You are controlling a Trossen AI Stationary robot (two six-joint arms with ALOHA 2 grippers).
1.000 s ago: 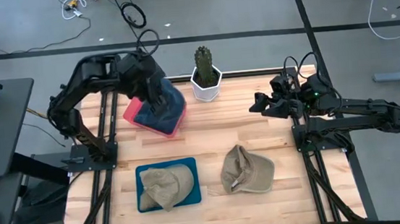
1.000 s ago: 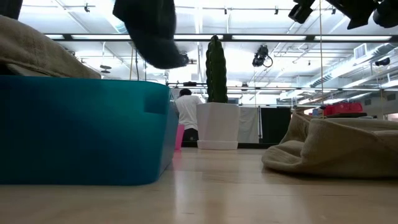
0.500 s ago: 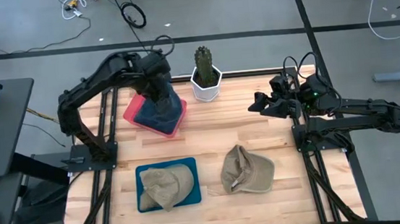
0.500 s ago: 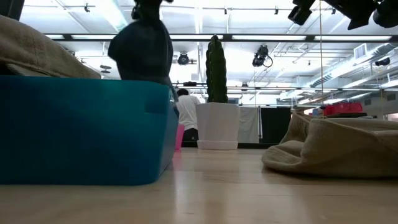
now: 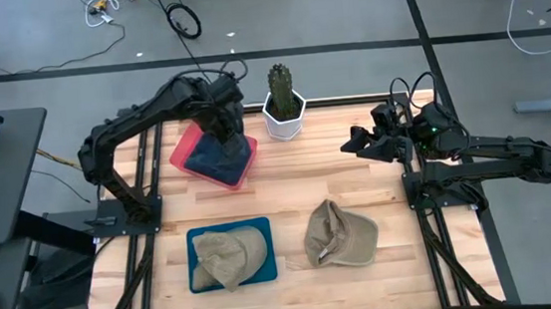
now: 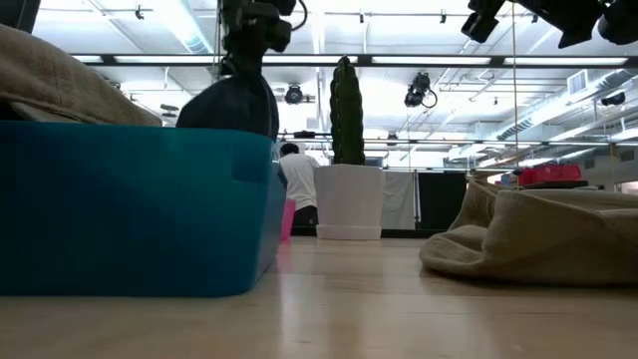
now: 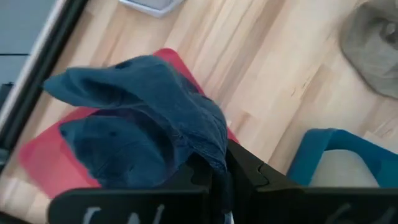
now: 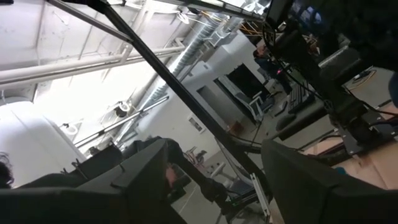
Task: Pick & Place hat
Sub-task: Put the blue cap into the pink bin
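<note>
A dark blue hat point(image 7: 143, 130) hangs over a red tray point(image 7: 37, 165) at the table's far left, with my left gripper point(image 5: 225, 127) shut on it from above. In the low view the blue hat point(image 6: 229, 105) hangs under the gripper, its bottom hidden behind the teal bin point(image 6: 130, 209). A tan hat point(image 5: 226, 257) lies in that teal bin point(image 5: 199, 281) at the near left. Another tan hat point(image 5: 340, 234) rests on the table near the middle. My right gripper point(image 5: 350, 146) waits open, raised at the far right. My left gripper pinches a bunched fold of the blue hat's cloth point(image 7: 208, 152) at the hat's top between its two fingers. The fingers come from above, pointing steeply down. The hat droops slack below them, and its lower part spreads over the red tray point(image 5: 187, 152).
A cactus in a white pot point(image 5: 282, 104) stands at the far edge, just right of the red tray. Bare wood lies between the tray, the teal bin and the loose tan hat. A person shows far off in the room behind the pot.
My left gripper has come down, tipping more steeply downward, still shut on the blue hat. The hat has sunk from high above the table to the red tray.
</note>
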